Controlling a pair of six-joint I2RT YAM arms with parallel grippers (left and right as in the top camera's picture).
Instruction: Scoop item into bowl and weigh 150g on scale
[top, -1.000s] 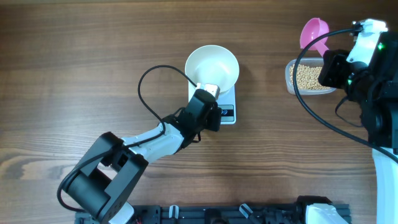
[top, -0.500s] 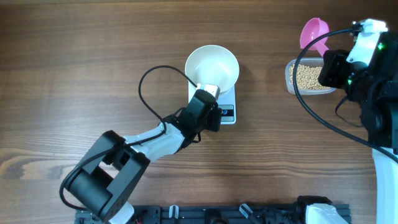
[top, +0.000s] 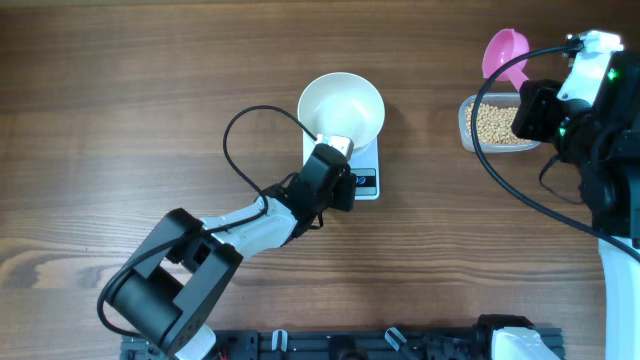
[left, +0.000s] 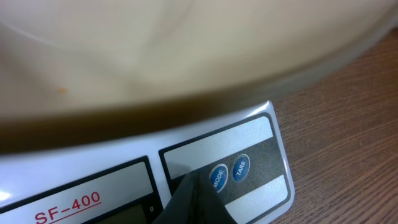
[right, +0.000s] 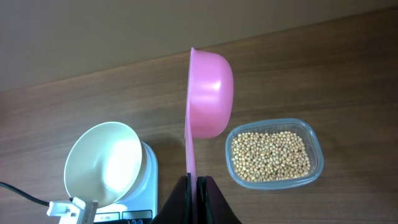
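A dark brown wood-grain table (top: 120, 100) fills the overhead view. At its middle, the round, deep white bowl (top: 341, 108) sits on the small white square digital scale (top: 368, 160), and the bowl looks empty.

The left fingers (left: 194, 185) are pressed together with nothing between them. Their dark tip rests on the scale's grey button panel at the lower-left edge of the blue MODE button (left: 217, 177), with the blue TARE button (left: 240, 168) just beside it on the right.

The step in hand looks like zeroing the scale under the empty bowl. For that, the tip should move right onto TARE and press straight down, gently, so the scale does not slide or the bowl shift. The display cannot be read here, so check for a zero before any scooping.

The right fingers (right: 198, 186) are clamped on the handle of the pink plastic scoop (right: 210, 93), which hangs on edge and empty. Just beside it is the clear rounded-rectangular plastic tub (right: 314, 155) of small round tan-yellow beans (right: 268, 155), well apart from the bowl at the table's right side.

Counted:
- 1 bowl
- 1 scale
- 1 scoop
- 1 tub
- 2 blue buttons
- Beans too many to count, all in the tub
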